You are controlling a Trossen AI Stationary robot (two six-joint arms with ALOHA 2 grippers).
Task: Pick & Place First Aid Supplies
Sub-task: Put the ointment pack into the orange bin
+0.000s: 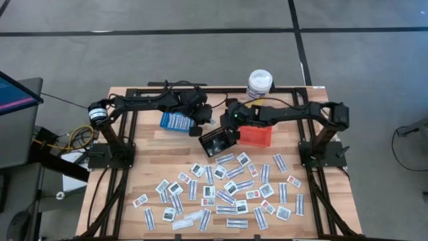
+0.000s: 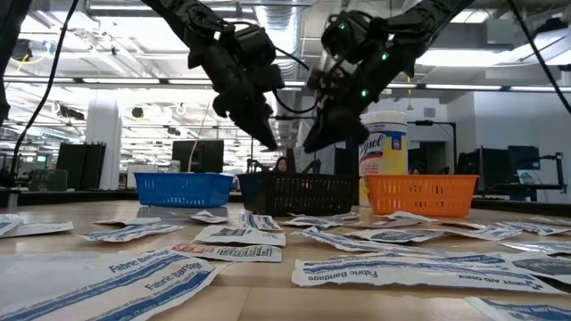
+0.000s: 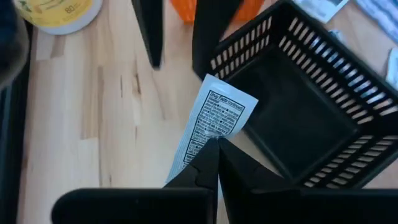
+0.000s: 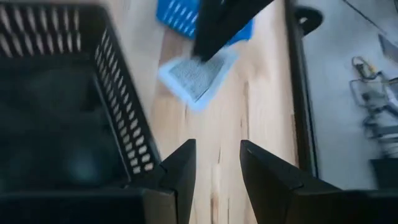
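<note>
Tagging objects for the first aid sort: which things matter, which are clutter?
Job:
- packets spread on the table
- packet pinched in left claw
- right claw, open, empty

Lying about:
- black basket
- blue basket
- orange basket
- white bottle

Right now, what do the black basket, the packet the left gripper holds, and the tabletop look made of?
Black basket: likely moulded plastic, matte, with slotted lattice walls.
Packet pinched in the shut left gripper: looks like paper or a paper-film wrapper, white and flat with fine dark print.
Tabletop: wood, light planks with visible grain and seams, smooth low-sheen finish.
</note>
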